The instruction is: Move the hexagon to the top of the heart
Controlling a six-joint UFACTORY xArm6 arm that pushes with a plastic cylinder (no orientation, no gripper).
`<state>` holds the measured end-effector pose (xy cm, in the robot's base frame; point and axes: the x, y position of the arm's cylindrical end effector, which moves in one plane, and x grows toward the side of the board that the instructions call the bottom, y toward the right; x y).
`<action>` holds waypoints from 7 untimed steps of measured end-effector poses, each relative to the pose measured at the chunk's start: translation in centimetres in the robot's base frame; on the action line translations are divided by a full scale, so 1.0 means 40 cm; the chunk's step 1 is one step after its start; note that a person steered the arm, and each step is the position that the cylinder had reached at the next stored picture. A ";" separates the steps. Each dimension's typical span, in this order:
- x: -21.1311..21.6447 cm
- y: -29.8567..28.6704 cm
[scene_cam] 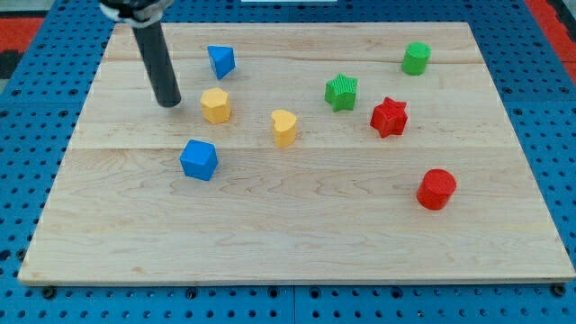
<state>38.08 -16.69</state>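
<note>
The yellow hexagon (216, 105) sits on the wooden board left of centre. The yellow heart (284, 127) lies to its right and slightly lower, a short gap apart. My tip (168, 103) rests on the board just left of the hexagon, a small gap between them. The dark rod rises from the tip toward the view's top left.
A blue triangular block (220, 61) is above the hexagon. A blue cube (199, 160) is below it. A green star (341, 92), red star (389, 117), green cylinder (416, 58) and red cylinder (437, 189) stand on the right half. The wooden board (297, 243) lies on a blue pegboard.
</note>
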 end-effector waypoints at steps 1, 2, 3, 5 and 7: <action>-0.013 0.058; -0.033 0.217; -0.029 0.204; 0.046 0.125; 0.046 0.213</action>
<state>39.94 -8.16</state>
